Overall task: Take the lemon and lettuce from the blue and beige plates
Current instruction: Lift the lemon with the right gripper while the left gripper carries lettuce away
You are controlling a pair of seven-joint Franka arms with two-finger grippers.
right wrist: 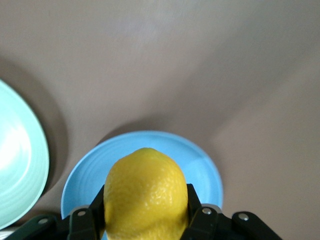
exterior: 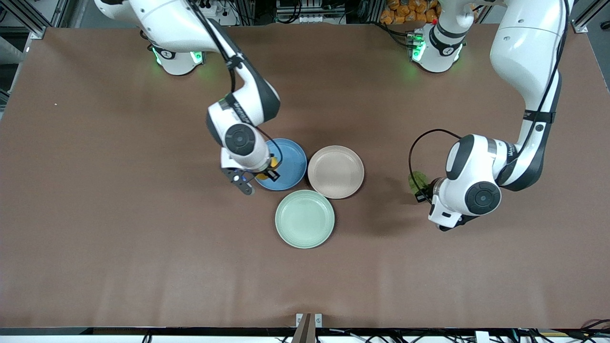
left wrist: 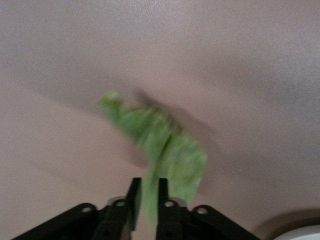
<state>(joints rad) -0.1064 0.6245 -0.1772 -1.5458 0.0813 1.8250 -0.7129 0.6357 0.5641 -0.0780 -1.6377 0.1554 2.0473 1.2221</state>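
Note:
My right gripper is shut on a yellow lemon and holds it just above the blue plate. In the right wrist view the lemon fills the jaws of the gripper over the blue plate. My left gripper is opening and letting go of a green lettuce leaf above the bare table toward the left arm's end. In the left wrist view the leaf drops from the opening gripper. The beige plate is empty.
A pale green plate lies nearer to the front camera than the blue and beige plates and touches both; its edge shows in the right wrist view. Brown table surrounds the plates.

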